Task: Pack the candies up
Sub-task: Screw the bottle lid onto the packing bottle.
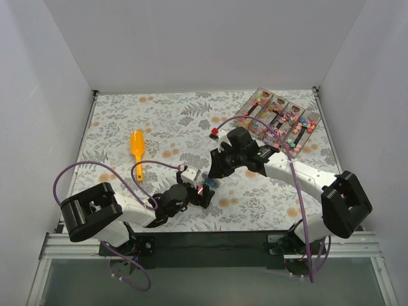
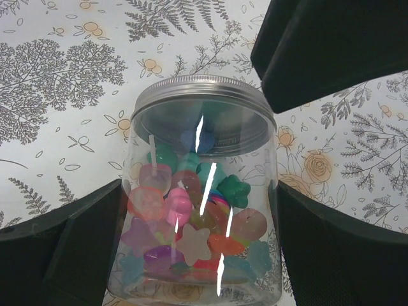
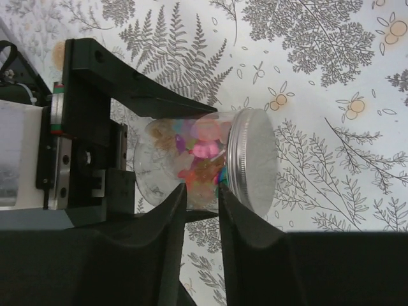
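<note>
Finds the candies [image 2: 191,220] sealed under a metal lid [image 2: 201,105] in a clear jar [image 2: 255,268] at mid-counter [image 2: 51,95], flanked by the left fingers [image 2: 64,255], seemingly clamped to steady it, with right fingers [image 3: 255,255] slightly parted, empty, beside the lid rim.

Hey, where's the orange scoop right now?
In the top view, the orange scoop lies alone on the left side of the flowered tablecloth, handle toward the arms, far from the candy tray at the right rear corner.

No lettering can be read on the jar [image 2: 201,210], its lid [image 2: 201,108] or the tablecloth [image 2: 64,76].
</note>
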You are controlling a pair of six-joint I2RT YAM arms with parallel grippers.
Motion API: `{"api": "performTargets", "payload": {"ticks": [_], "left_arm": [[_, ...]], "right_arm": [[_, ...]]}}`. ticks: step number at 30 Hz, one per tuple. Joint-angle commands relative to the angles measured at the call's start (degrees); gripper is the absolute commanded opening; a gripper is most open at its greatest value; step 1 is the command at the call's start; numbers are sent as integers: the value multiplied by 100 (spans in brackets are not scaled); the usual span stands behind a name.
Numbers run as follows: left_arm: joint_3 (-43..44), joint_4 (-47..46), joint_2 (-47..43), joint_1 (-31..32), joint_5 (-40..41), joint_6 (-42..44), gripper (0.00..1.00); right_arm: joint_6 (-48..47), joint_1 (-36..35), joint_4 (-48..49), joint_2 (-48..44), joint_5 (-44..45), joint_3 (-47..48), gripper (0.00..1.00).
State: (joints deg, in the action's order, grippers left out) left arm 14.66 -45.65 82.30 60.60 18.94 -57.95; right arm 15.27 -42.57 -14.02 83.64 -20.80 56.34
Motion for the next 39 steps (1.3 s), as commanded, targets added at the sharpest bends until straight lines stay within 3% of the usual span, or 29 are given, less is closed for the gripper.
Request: {"api": "performTargets", "payload": {"ticks": [1,4,8,13,15,23,29,32,33,39], "left_arm": [[-200,92,-39,-13,92,3,62],[-366,4,-109,-13,75,-75,62],[-490,-146,-39,-13,75,-163,62],[-630,-304,40,-13,5,-321,60],[-779,-409,58,-13,-13,-497,55],[-1228,-1165,391,-13,-250,-954,47],[-1263,-1324,471,-13,-189,-1043,30],[-1220,-1271,199,-13,-5,-981,29],[-1211,-1245,120,-22,74,-964,23],[-1035,-1227,-337,-101,119,-700,8]], "right_arm": [[108,72,-92,-190,-38,-148,35],[47,161,30,-163,-388,-272,53],[38,205,215,-137,-557,-351,62],[213,310,575,47,-995,-352,63],[301,310,672,170,-1154,-334,63],[864,425,760,188,-829,-501,72],[1048,451,1068,162,-1014,-738,73],[1224,591,1121,48,-944,-870,74],[1303,635,1190,13,-979,-913,74],[2014,1031,1279,-225,-1110,-1186,79]]}}
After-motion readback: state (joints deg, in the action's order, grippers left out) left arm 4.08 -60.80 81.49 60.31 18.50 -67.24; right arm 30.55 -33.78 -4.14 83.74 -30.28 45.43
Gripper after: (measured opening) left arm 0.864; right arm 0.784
